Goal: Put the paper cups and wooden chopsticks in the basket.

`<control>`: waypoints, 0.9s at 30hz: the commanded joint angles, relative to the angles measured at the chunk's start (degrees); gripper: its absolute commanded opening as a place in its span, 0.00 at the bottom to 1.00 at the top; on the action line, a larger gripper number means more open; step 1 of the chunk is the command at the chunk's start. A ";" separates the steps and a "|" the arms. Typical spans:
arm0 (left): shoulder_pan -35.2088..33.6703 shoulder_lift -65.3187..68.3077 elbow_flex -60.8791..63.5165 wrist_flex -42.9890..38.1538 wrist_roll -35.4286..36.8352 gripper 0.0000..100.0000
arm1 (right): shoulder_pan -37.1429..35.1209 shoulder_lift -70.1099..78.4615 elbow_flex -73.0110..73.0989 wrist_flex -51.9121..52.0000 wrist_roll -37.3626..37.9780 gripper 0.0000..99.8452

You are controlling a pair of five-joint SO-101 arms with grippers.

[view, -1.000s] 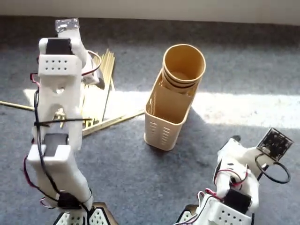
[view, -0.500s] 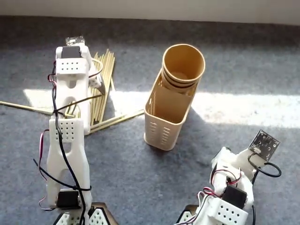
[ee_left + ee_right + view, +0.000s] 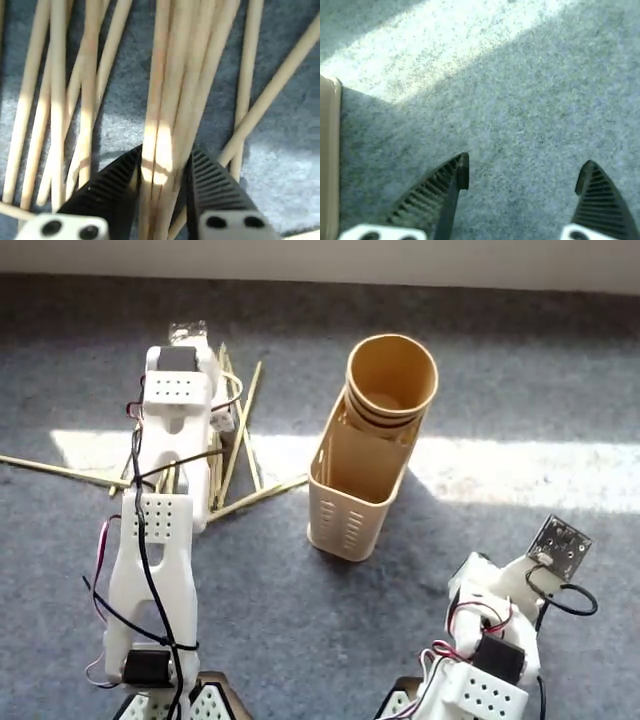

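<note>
Nearest, the right gripper (image 3: 524, 170) hangs low over the grey carpet (image 3: 270, 620) on its folded arm, fingers spread wide with nothing between them, and the basket (image 3: 345, 520) stands just off to one side of it. The basket sits in the middle, tall and narrow. The paper cups (image 3: 392, 375) are nested in a stack at its far end, with the top rim standing above the basket's wall, so that half of the job looks done.

Farther out on the other side, the left arm stretches over the wooden chopsticks (image 3: 235, 440), which lie fanned on the carpet well apart from the basket's mouth. One stray stick (image 3: 265, 492) angles toward the basket's base and another (image 3: 50, 468) lies off to the outside. The left gripper (image 3: 165, 152) has its fingers drawn in on a small bundle of three or four sticks, pinching them from both sides while the rest of the pile lies loose around it.

These sticks should be light, stiff and smooth, so a bundle could slip or scissor apart in the grip. I judge a hold near mid-length safest, since it would keep the bundle level and stop it tipping. The sticks will need to be turned end-on to drop into the narrow opening beside the cups.
</note>
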 commanded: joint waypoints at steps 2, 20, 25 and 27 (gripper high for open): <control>-0.66 -1.63 -2.59 0.18 -0.35 0.01 | -1.27 -0.66 4.53 -1.10 0.53 0.33; -0.48 -1.80 -16.22 2.73 -4.75 0.00 | -1.27 -0.66 4.62 -1.10 0.53 0.33; -0.84 -1.80 -9.98 2.81 -5.01 0.09 | -1.27 -0.66 4.62 -1.10 0.53 0.33; -0.84 -1.89 -8.66 2.73 -5.19 0.14 | -1.27 -0.66 4.62 -1.10 0.53 0.33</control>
